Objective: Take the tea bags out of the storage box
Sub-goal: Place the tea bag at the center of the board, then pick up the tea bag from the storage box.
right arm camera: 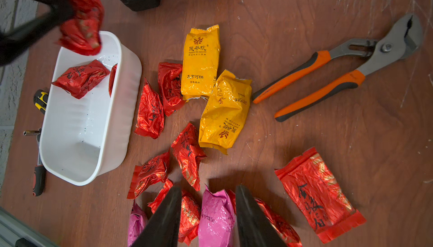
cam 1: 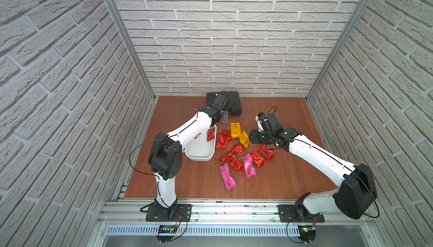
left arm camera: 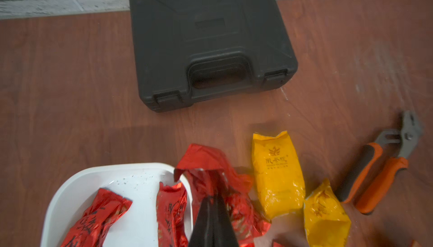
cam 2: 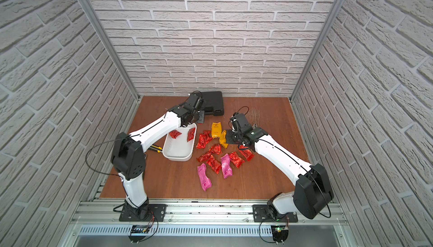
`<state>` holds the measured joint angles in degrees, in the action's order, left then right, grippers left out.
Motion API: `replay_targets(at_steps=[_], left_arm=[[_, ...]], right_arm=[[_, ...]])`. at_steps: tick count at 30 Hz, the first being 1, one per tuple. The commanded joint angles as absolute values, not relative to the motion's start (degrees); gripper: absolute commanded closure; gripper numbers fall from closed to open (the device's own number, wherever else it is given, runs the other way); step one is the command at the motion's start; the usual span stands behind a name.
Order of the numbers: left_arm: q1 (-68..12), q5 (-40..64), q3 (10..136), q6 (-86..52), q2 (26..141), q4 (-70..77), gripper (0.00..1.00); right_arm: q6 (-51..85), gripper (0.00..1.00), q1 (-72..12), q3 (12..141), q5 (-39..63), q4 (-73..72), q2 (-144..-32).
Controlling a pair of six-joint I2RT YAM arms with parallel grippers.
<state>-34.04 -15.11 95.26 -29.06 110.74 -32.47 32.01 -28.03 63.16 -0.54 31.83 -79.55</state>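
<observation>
**Left grip closed, right grip empty**

Left arm (cam 1: 187, 128) bent at the elbow, left jaws shut on a red tea bag (right arm camera: 80, 23) over the storage box (cam 1: 199, 157), left of centre in both top views. Right arm (cam 1: 311, 147) well above the table (cam 1: 281, 182), right jaws partly open, empty, above loose tea bags (cam 1: 236, 149).

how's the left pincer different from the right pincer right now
The left pincer is shut on a red tea bag; the right pincer is open and empty. The left pincer hangs above the far end of the storage box; the right pincer hangs over a pink tea bag on the table. Both are black and taper to a point.
</observation>
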Motion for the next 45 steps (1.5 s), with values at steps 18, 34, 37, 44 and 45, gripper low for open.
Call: replay_targets(at_steps=[18, 34, 37, 44, 45], left_arm=[[-32.92, -12.04, 107.05, -28.91, 124.33, -33.50, 0.65], [-23.03, -13.89, 81.79, -36.53, 86.11, -32.02, 0.48], [-18.27, -13.43, 75.03, -38.46, 78.97, -32.73, 0.48], [-8.81, -9.83, 61.06, -43.26, 66.40, -34.01, 0.48], [-8.03, -9.42, 59.56, -43.97, 65.21, -34.25, 0.48]], right_arm=[[31.16, 0.56, -25.91, 63.28, -2.68, 38.56, -72.65], [33.90, 0.56, -38.30, 76.88, 2.46, 28.37, -88.83], [34.99, 0.56, -42.17, 81.96, 2.09, 27.06, -95.05], [37.10, 0.56, -47.81, 102.06, -5.47, 37.16, -112.34], [37.72, 0.56, -48.29, 105.85, -7.54, 40.03, -115.81]])
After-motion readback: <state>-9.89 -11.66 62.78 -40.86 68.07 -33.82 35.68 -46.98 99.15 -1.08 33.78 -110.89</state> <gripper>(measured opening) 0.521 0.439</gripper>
